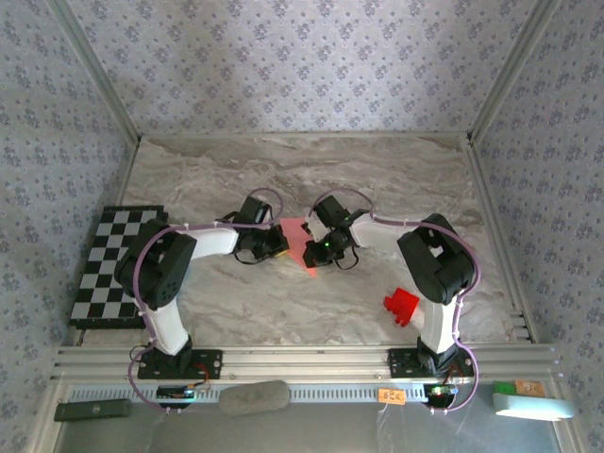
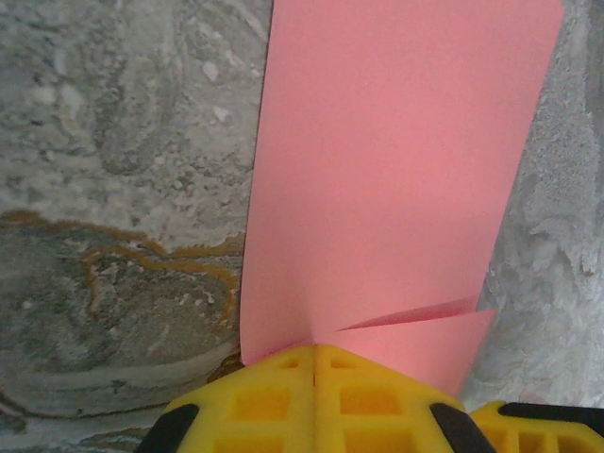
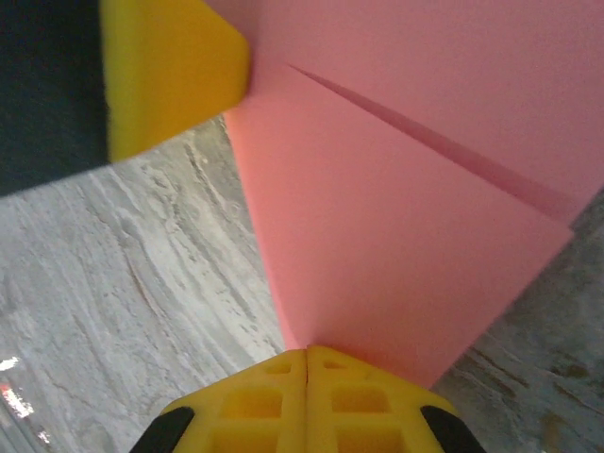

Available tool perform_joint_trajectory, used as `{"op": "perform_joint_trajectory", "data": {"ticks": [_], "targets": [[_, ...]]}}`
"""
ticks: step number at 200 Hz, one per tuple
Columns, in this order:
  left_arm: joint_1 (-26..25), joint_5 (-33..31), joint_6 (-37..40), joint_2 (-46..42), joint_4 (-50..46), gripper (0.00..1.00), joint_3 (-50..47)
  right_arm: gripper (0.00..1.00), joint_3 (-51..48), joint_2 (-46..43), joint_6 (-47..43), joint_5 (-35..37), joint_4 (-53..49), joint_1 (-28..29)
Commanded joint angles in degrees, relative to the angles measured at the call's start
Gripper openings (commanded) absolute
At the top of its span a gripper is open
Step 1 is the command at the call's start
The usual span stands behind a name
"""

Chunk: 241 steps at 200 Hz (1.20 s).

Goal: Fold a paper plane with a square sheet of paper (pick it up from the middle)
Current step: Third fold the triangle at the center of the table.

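The square sheet of paper [image 1: 300, 247] is salmon pink and folded into overlapping layers, held just above the marble table between both grippers. In the left wrist view the paper [image 2: 396, 170] stretches away from my left gripper [image 2: 314, 347], whose yellow fingers are shut on its near edge beside a slanted flap. My right gripper [image 3: 307, 351] is shut on another corner of the paper [image 3: 396, 236], with a diagonal fold line across it. From above, the left gripper [image 1: 276, 242] and right gripper [image 1: 316, 250] face each other. I cannot tell whether the fold has the paper plane's shape.
A small red block [image 1: 401, 307] lies on the table near the right arm's base. A black-and-white chequered board [image 1: 109, 269] sits at the left edge. Walls close in the back and both sides. One yellow finger of the left gripper [image 3: 170, 75] shows top left in the right wrist view.
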Motion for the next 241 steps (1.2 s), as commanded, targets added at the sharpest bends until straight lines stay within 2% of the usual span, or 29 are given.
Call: {"op": "perform_joint_trajectory", "data": {"ticks": [1, 34, 70, 147, 193, 241], "targets": [[-0.4, -2.0, -0.4, 1.1, -2.0, 0.01, 0.8, 0.04, 0.7, -1.9, 4.0, -2.3, 2.3, -0.3], [-0.3, -2.7, 0.0, 1.4, -3.2, 0.0, 1.0, 0.04, 1.6, 0.5, 7.8, -0.8, 4.2, -0.3], [-0.4, -3.0, -0.1, 1.7, -4.2, 0.0, 1.3, 0.04, 2.7, 3.6, 10.3, -2.5, 6.5, -0.2], [-0.3, -8.0, -1.4, 4.1, -10.9, 0.0, 0.5, 0.03, 0.1, 4.8, 8.7, -1.1, 3.9, -0.5], [-0.4, -9.9, -2.9, 6.2, -13.6, 0.0, 0.9, 0.04, -5.4, 0.1, 5.7, -2.9, 1.9, -1.0], [-0.2, -8.9, -3.5, 7.0, -13.6, 0.0, 1.8, 0.04, -11.5, -6.2, 3.7, -4.0, -0.2, -1.1]]}}
